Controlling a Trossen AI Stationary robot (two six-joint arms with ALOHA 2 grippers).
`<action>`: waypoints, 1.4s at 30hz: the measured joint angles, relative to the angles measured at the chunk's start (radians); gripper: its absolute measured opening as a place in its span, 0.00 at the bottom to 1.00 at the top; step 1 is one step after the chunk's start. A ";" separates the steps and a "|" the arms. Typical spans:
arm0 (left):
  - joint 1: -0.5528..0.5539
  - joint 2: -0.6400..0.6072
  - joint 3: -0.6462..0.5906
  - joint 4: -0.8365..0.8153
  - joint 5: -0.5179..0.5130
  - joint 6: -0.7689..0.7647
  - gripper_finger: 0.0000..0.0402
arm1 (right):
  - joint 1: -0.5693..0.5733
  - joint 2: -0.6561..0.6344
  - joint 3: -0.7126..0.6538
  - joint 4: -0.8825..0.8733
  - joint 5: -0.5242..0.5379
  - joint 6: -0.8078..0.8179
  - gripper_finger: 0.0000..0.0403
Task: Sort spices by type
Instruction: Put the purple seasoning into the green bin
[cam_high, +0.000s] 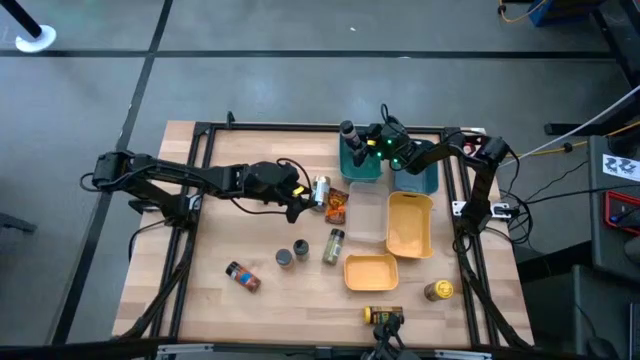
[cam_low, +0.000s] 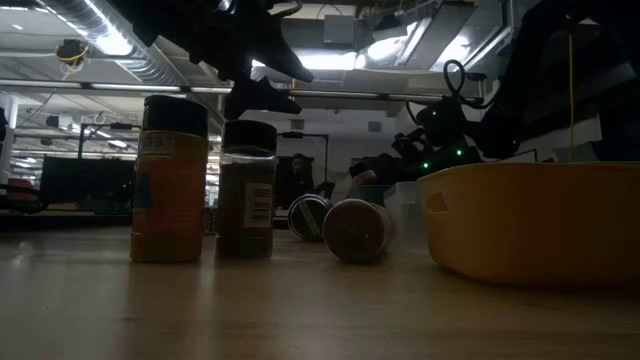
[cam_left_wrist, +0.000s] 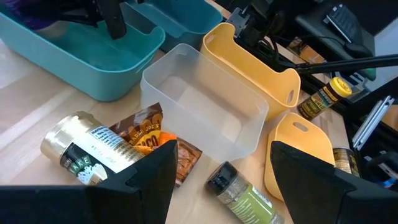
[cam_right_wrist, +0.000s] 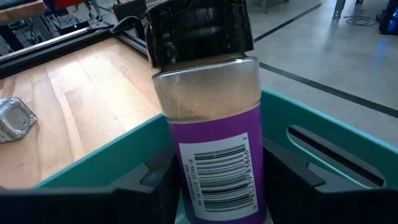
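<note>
My right gripper (cam_right_wrist: 217, 190) is shut on a purple-labelled spice jar (cam_right_wrist: 208, 106) with a black lid, tilted over the left teal bin (cam_high: 360, 168). My left gripper (cam_left_wrist: 221, 180) is open and hovers above the table centre (cam_high: 300, 205). Under it lie a silver-lidded jar (cam_left_wrist: 81, 149) on its side, an orange-brown packet (cam_left_wrist: 163, 140) and a green-labelled jar (cam_left_wrist: 239, 190). More jars sit nearer the front: an orange one (cam_high: 241, 276), two small dark ones (cam_high: 286, 258), a yellow-lidded one (cam_high: 438, 290) and one at the near edge (cam_high: 383, 315). My right gripper pinches the purple-labelled jar by the lower part of its body (cam_right_wrist: 186, 186), one finger (cam_right_wrist: 149, 183) on each side. The fingers come in from the table's right. The jar is tilted. Its base is hidden inside the teal bin.
A second teal bin (cam_high: 422, 180) stands right of the first. A clear bin (cam_left_wrist: 205, 112) sits in the middle, with two yellow bins (cam_high: 410, 225) (cam_high: 370, 270) to its right and front. Black frame rails run along the table's sides. Bare wood lies at front left.
</note>
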 joint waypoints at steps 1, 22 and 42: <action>0.000 0.000 0.000 0.000 0.000 0.000 0.60 | 0.000 0.000 0.000 0.000 0.000 -0.004 0.45; 0.000 0.000 0.000 0.000 0.000 0.000 0.60 | 0.000 0.000 0.000 0.000 0.008 -0.008 0.69; 0.000 0.000 0.000 0.000 0.000 -0.001 0.60 | 0.000 0.000 0.000 -0.063 0.026 -0.010 0.62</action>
